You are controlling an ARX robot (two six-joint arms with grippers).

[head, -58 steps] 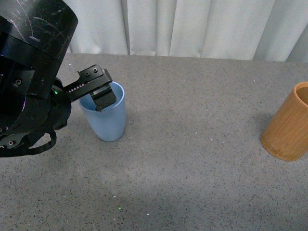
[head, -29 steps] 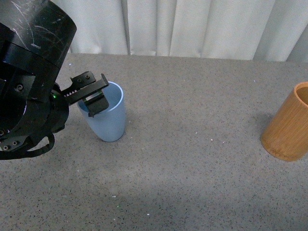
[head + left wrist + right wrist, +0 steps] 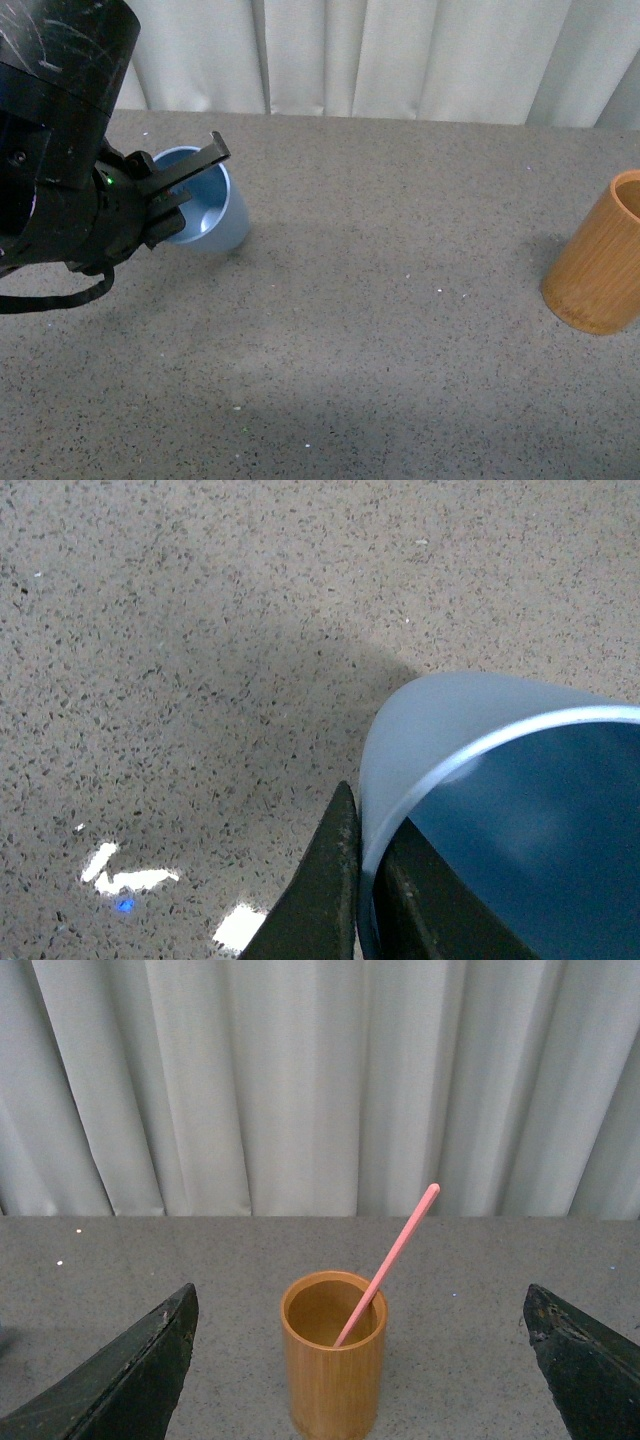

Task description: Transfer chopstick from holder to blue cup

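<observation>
My left gripper [image 3: 182, 195] is shut on the rim of the blue cup [image 3: 228, 222], at the left of the table. The cup is tipped so that its mouth faces the camera. In the left wrist view one dark finger [image 3: 325, 880] lies outside the cup's [image 3: 450, 730] wall and the other inside it. The orange-brown holder [image 3: 598, 262] stands at the table's right edge, cut off by the frame. In the right wrist view a single pink chopstick [image 3: 395, 1255] leans out of the holder [image 3: 332, 1380]. My right gripper [image 3: 359, 1288] is open, its fingers wide on either side and short of the holder.
A grey speckled tabletop [image 3: 400, 340] runs between the cup and the holder. White curtains [image 3: 400, 50] hang along the table's far edge. My bulky black left arm [image 3: 50, 120] fills the upper left of the front view.
The blue cup stood upright a second ago. It has since tipped over and shifted left and farther back with my left gripper holding its rim.
</observation>
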